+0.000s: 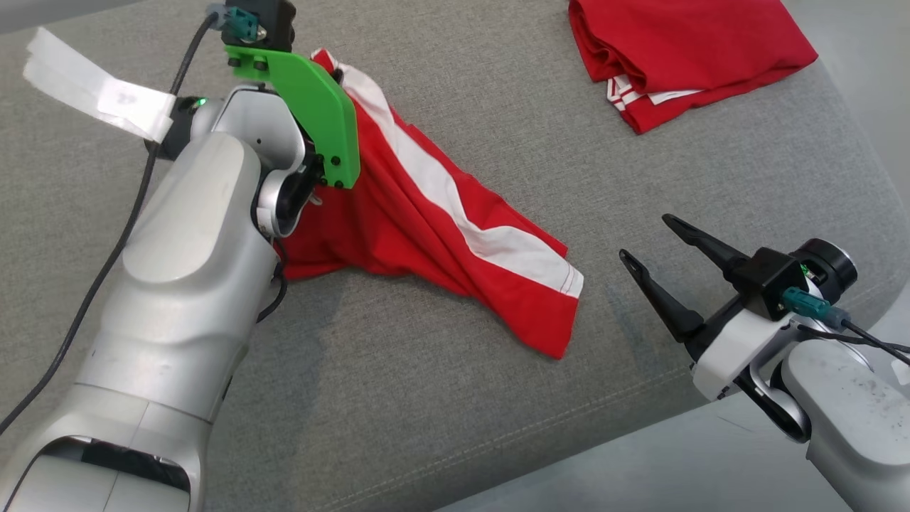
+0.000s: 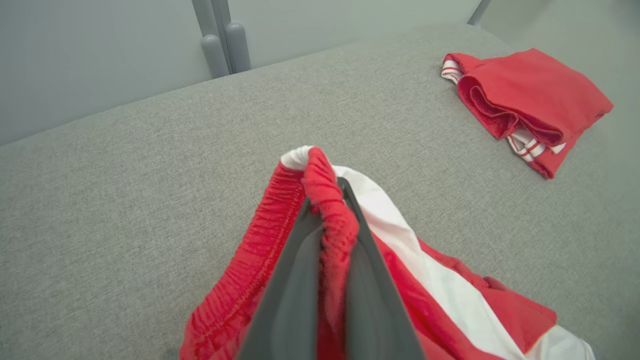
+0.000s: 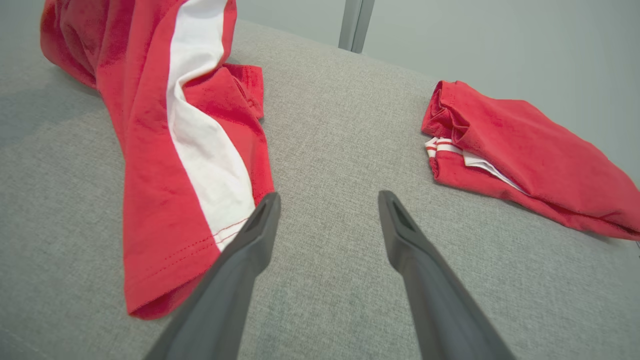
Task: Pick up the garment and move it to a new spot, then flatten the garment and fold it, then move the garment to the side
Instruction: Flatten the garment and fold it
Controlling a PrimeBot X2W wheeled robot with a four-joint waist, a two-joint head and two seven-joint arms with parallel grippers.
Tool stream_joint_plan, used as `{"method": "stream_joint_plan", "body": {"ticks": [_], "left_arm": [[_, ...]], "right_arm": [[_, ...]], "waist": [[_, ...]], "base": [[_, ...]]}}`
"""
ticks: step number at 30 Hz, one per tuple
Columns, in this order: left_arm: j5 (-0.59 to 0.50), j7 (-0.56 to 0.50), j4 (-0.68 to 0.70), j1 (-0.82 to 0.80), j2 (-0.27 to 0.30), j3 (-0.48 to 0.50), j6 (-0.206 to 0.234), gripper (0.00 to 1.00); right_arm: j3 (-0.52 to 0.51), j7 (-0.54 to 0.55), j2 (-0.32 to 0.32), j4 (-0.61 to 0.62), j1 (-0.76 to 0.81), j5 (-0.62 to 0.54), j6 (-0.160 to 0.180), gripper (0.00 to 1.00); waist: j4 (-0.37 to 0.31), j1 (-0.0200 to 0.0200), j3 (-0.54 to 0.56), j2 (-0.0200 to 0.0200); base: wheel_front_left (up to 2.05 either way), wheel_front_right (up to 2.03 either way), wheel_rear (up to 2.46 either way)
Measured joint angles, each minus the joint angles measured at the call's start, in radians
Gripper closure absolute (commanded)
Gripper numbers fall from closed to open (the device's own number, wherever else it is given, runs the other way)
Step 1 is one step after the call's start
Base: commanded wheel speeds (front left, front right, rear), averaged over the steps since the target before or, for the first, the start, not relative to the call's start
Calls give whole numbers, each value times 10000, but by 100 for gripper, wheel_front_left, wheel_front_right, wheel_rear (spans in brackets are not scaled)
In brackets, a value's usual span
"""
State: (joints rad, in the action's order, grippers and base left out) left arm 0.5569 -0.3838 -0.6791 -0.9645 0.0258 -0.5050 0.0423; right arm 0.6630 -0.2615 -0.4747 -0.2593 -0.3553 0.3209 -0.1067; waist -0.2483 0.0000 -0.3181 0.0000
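The garment (image 1: 426,213) is a pair of red shorts with a white side stripe, draped across the grey cushion. Its elastic waistband (image 2: 325,200) is bunched and pinched between my left gripper's (image 2: 327,197) two dark fingers, which are shut on it. In the head view that gripper is hidden behind its green bracket and wrist, at the garment's upper left end. The garment's leg hem (image 3: 170,260) lies flat near my right gripper (image 3: 327,205). My right gripper (image 1: 643,238) stands open above bare cushion, just right of the hem, holding nothing.
A second red garment (image 1: 682,50) lies folded at the far right of the grey cushion (image 1: 498,398), also seen as a folded red pile (image 3: 525,160). The cushion's front edge runs diagonally at lower right. White tape (image 1: 92,85) hangs off my left arm's cable.
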Motion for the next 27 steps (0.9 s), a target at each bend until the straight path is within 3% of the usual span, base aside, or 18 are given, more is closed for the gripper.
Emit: {"method": "stream_joint_plan", "body": {"ticks": [9,20,27], "left_arm": [[512,1845,943,195,-19,882,-443,100],[1377,3475,1429,3397,297,1843,-569,100],[1639,4036,1908,5010,324,1875,-702,100]], "right_arm": [[-926,0,713,-261,740,1751,-8,0],[-1011,0,1778,-349,1583,3371,-163,0],[-642,27,1952,-571,1771,3971,-163,0]], "waist": [[515,0,176,0],[1262,0,559,0],[1547,0,707,0]], "base": [[0,0,0],[0,0,0],[0,0,0]]}}
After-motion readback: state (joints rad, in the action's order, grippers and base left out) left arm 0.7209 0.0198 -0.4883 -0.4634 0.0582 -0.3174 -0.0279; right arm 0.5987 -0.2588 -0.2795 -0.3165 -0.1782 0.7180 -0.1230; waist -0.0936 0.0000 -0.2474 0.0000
